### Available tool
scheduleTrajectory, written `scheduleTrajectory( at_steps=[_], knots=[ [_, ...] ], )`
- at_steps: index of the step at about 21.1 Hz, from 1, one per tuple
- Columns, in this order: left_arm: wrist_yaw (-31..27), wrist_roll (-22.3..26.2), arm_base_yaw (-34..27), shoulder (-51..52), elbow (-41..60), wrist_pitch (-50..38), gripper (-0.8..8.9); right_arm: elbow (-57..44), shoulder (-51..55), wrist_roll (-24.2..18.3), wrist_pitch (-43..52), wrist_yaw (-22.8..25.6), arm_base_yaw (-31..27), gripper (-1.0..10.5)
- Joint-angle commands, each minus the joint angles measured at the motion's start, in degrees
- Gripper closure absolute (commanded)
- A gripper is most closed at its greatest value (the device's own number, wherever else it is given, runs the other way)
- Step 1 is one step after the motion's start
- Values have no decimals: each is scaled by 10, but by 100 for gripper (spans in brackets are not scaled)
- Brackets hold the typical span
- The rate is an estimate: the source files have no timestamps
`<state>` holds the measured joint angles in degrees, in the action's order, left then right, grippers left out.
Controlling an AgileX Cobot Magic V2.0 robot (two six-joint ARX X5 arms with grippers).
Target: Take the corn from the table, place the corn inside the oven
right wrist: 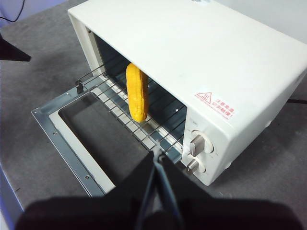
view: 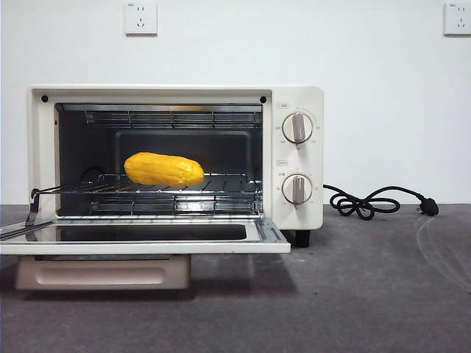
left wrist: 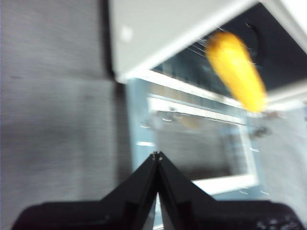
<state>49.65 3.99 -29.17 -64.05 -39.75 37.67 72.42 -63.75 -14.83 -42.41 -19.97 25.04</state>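
The yellow-orange corn (view: 163, 169) lies on the wire rack (view: 221, 185) inside the cream-white oven (view: 294, 95), at about the rack's middle. It also shows in the left wrist view as the corn (left wrist: 236, 70) and in the right wrist view as the corn (right wrist: 136, 93). The oven door (view: 147, 239) hangs fully open, flat over the dark grey table (view: 353, 294). My left gripper (left wrist: 157, 155) is shut and empty, raised over the table left of the open door. My right gripper (right wrist: 157, 155) is shut and empty too, hovering above the oven's knob side. Neither gripper appears in the front view.
A black power cord (view: 368, 202) with its plug lies on the table right of the oven. Two round knobs (view: 297, 127) sit on the oven's right panel. A pale door handle (view: 103, 272) shows under the open door. A dark tip (right wrist: 12, 50) of the other arm pokes into the right wrist view.
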Motion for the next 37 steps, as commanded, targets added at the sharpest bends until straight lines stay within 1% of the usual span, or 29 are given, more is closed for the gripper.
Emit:
scheduleTrajectory(
  at_steps=[1,7,10,11,15,19,24,25,29,33,37],
  knots=[
    [-17,-8,2,-23,7,-5,822,0,-3,-4,1,-2,0,955],
    [-22,-8,26,-128,7,-14,822,0,-3,-4,0,-2,0,955],
    [-78,-14,44,-175,7,-16,822,0,-3,-4,-2,-2,0,955],
    [-78,-14,52,-187,7,-18,822,0,-3,-4,-2,-2,0,955],
    [-80,-14,85,-215,7,-17,822,0,-3,-4,-1,-2,0,955],
    [-108,-14,121,-227,7,-12,822,0,-3,-4,-1,-2,0,955],
    [-101,-14,130,-227,7,-4,822,0,-3,-4,-1,-2,0,955],
    [-95,-13,130,-227,7,0,822,0,-3,-4,-1,-2,0,955],
    [-26,-9,130,-227,7,8,822,0,-3,-4,-1,-2,0,955],
    [12,-7,124,-227,7,26,822,0,-3,-4,-2,-2,0,955],
    [120,-8,107,-222,5,31,822,0,-3,-4,-6,-2,0,955]
  ],
)
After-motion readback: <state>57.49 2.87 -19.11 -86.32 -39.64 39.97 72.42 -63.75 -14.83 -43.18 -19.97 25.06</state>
